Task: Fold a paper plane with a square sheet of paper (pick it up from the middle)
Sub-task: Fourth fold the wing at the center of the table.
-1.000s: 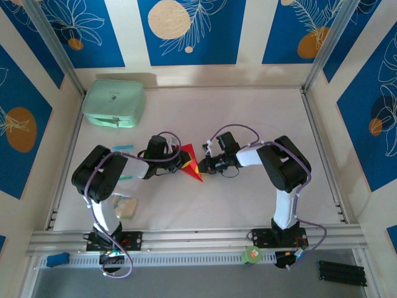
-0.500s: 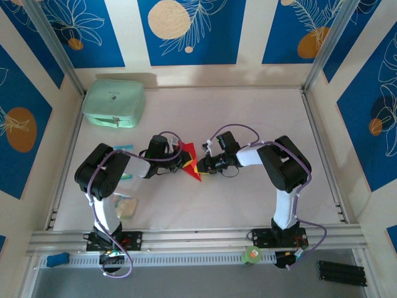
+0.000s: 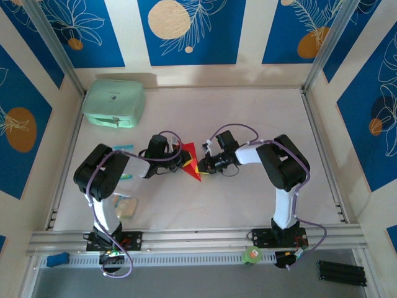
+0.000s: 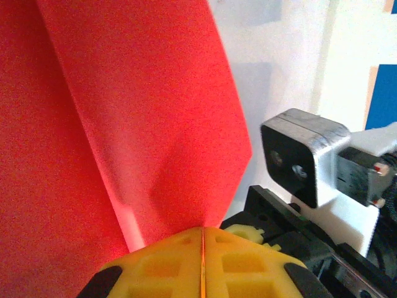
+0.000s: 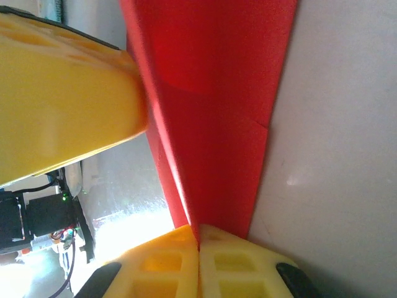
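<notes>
The square sheet of paper stands folded into a narrow red paper plane (image 3: pixel 190 159) with a sharp tip pointing toward the near edge, at the table's middle. My left gripper (image 3: pixel 183 163) comes in from the left and is shut on the plane's left edge; in the left wrist view its yellow fingertips (image 4: pixel 203 231) pinch the red paper (image 4: pixel 124 124) with a thin red line between them. From the right, my right gripper (image 3: pixel 200 165) is shut on the plane's other edge. The right wrist view has its fingertips (image 5: pixel 198 239) clamped on a creased fold (image 5: pixel 217 93), with a left finger (image 5: pixel 62 99) close by.
A mint-green case (image 3: pixel 114 103) lies at the back left. A small pale packet (image 3: pixel 126 206) and teal strips (image 3: pixel 123 148) lie beside the left arm. A green roll (image 3: pixel 252 254) sits on the front rail. Metal frame posts border the white table (image 3: pixel 248 118).
The left arm's elbow has shifted slightly. Both grippers have stayed at the red plane, which has barely moved.
</notes>
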You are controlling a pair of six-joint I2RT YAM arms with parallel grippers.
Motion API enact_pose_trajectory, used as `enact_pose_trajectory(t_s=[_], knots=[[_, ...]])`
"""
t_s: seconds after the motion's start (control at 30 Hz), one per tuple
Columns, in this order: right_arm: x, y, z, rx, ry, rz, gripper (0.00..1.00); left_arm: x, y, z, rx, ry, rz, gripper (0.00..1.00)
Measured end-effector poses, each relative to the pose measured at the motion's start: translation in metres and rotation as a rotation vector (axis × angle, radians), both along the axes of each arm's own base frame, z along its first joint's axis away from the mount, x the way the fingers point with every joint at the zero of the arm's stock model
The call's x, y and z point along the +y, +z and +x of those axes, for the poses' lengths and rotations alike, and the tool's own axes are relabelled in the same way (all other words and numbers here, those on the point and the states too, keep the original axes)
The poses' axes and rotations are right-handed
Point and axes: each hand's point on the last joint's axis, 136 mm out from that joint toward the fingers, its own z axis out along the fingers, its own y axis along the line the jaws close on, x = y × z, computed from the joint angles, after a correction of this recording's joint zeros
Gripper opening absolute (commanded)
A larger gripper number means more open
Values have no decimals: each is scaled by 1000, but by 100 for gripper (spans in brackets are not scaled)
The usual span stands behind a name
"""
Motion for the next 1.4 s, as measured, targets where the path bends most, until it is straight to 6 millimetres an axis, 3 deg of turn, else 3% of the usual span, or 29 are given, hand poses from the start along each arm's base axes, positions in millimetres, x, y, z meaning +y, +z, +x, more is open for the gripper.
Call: enact_pose_trajectory(t_s=[1.4], knots=[[0,0,1,37,-5,-15,12,0,-22,0,33,0,17,10]])
